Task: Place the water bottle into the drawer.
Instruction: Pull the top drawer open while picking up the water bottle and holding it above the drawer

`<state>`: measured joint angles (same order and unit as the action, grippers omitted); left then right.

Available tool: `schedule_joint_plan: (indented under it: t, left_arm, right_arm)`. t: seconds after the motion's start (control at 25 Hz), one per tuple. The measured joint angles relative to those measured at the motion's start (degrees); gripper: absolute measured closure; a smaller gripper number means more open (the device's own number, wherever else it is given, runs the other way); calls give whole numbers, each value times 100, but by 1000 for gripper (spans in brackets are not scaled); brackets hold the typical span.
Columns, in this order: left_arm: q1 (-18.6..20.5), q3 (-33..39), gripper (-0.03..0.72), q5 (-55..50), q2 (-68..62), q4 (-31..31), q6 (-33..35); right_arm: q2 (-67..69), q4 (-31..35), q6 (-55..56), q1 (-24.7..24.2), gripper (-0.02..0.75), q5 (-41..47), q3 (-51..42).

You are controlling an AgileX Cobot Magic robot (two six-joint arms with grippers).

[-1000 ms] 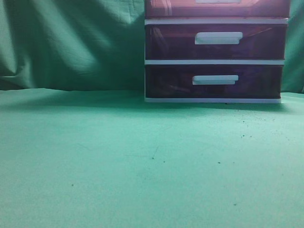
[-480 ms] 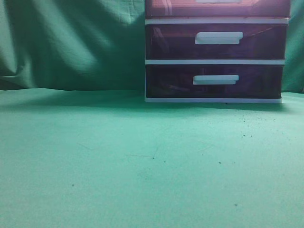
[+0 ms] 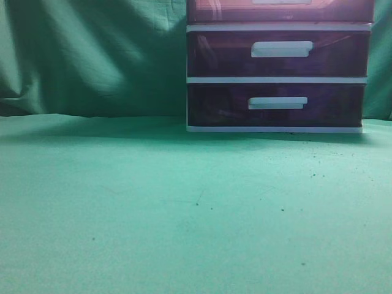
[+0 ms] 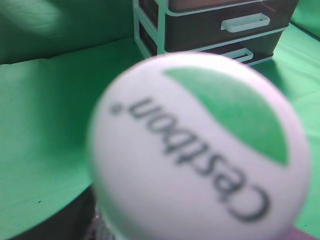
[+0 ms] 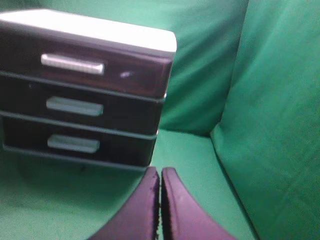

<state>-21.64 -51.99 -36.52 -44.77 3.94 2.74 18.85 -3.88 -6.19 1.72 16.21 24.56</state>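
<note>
The water bottle's white cap (image 4: 200,150), with a green leaf and "Cestbon" lettering, fills the left wrist view close to the camera. It hides my left gripper's fingers, which appear shut on the bottle below the cap. The reddish-pink drawer (image 3: 282,11) with a white handle is the top one of the white-framed unit and is closed. It also shows in the right wrist view (image 5: 125,75). My right gripper (image 5: 160,172) is shut and empty, in front of the unit's right corner. Neither arm shows in the exterior view.
Two darker purple drawers (image 3: 278,55) (image 3: 275,105) sit closed below the pink one. The unit stands at the back right of the green cloth (image 3: 153,208). A green backdrop (image 3: 92,55) hangs behind and folds up on the right (image 5: 280,125).
</note>
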Motion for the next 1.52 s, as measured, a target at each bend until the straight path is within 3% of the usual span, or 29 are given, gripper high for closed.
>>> schedule_joint_plan:
  t: [0.16, 0.36, 0.56, 0.72, 1.0, 1.52]
  left_arm:
    - [0, 0, 393, 0, 0, 0, 0]
    - [0, 0, 393, 0, 0, 0, 10]
    - [0, 0, 393, 0, 0, 0, 10]
    - [0, 0, 393, 0, 0, 0, 10]
    - [0, 0, 393, 0, 0, 0, 10]
    - [0, 0, 393, 0, 0, 0, 10]
  right_arm:
    - [1227, 0, -379, 0, 738, 809, 866]
    - [2715, -67, -1906, 53, 738, 980, 1778]
    - [4230, -1161, -2346, 551, 738, 654, 2709]
    - [5318, -2327, -2356, 805, 608, 31, 3257]
    - [6496, -3911, -2370, 834, 332, -2024, 3679]
    - [7822, -4175, -2951, 834, 312, -2673, 4488]
